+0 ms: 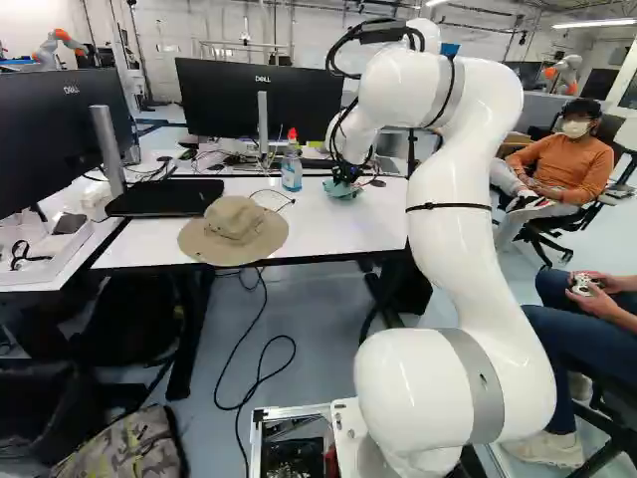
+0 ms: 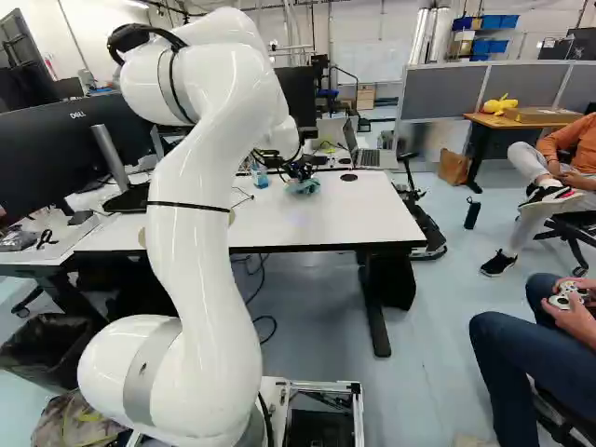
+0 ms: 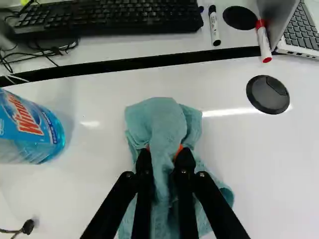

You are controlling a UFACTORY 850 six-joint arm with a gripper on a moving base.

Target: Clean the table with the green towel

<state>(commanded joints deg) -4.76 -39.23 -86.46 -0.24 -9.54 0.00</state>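
Catalogued by clock-face from the hand (image 3: 165, 152), with twelve o'clock taken as straight ahead of it.

Item 1, hand. Was closed on a raised fold of cloth, with orange pads (image 3: 180, 149) pinching from both sides; stood parted only by the bunched fabric.

Item 2, green towel (image 3: 162, 117). Was held as above; lay crumpled ahead of and below the fingertips, with loose folds apparently touching the white desk (image 3: 279, 169).

Item 3, surroundings. Included, between nine and ten o'clock, a bottle (image 3: 37, 129) of blue liquid, near but apart from the cloth. Included at eight, farther off, a tan brimmed hat (image 1: 234, 224); at two, a round black cap (image 3: 267, 94) set in the surface. Included, past the dark gap (image 3: 134, 63), a keyboard (image 3: 107, 17) at eleven, a black-capped marker (image 3: 214, 27) near one, and a red-capped marker (image 3: 264, 42) beside a laptop (image 3: 301, 32) between one and two.

Item 4, progress. Showed grip secured and cloth in place for wiping. Gave no proof of any stroke made, nor any clear stain. Seemed early in the job; probably left for doing: sweeps across the open stretch from two to five o'clock, then around bottle and hat.
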